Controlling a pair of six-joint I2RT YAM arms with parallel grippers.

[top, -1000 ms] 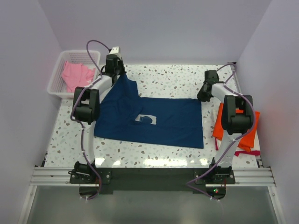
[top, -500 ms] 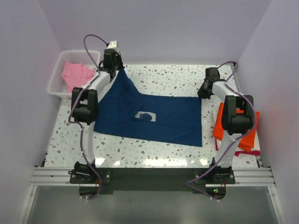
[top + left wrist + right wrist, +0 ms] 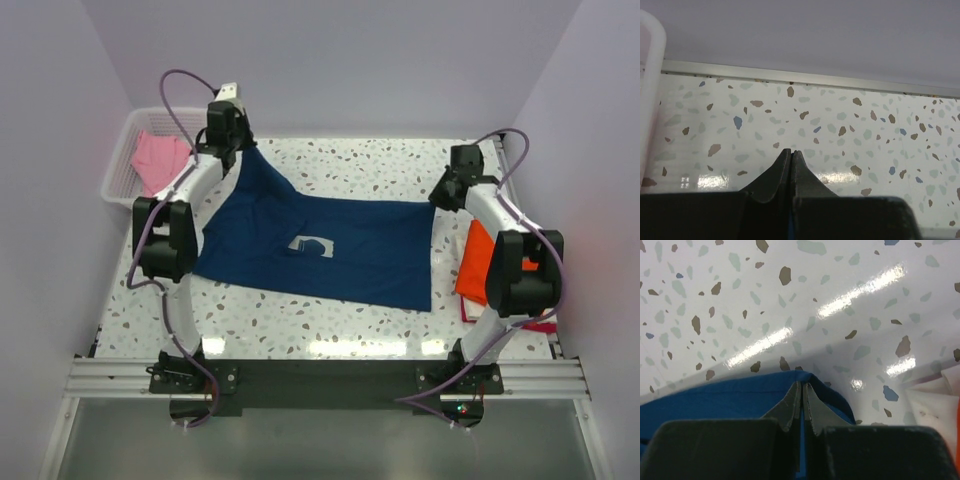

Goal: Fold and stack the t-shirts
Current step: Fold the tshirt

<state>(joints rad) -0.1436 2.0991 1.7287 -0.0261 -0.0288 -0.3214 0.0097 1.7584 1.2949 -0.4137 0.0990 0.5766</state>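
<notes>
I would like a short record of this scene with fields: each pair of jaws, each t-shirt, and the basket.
left jaws: shut on the far left corner of the navy t-shirt
right jaws: shut on its far right corner
navy t-shirt: spread on the table, print up, stretched between both jaws
orange t-shirt: at the table's right edge
pink t-shirt: inside the basket
white basket: far left corner

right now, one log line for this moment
left gripper: shut on navy blue cloth t-shirt, far-left corner raised | right gripper: shut on far-right corner | orange cloth t-shirt: lying free at right
</notes>
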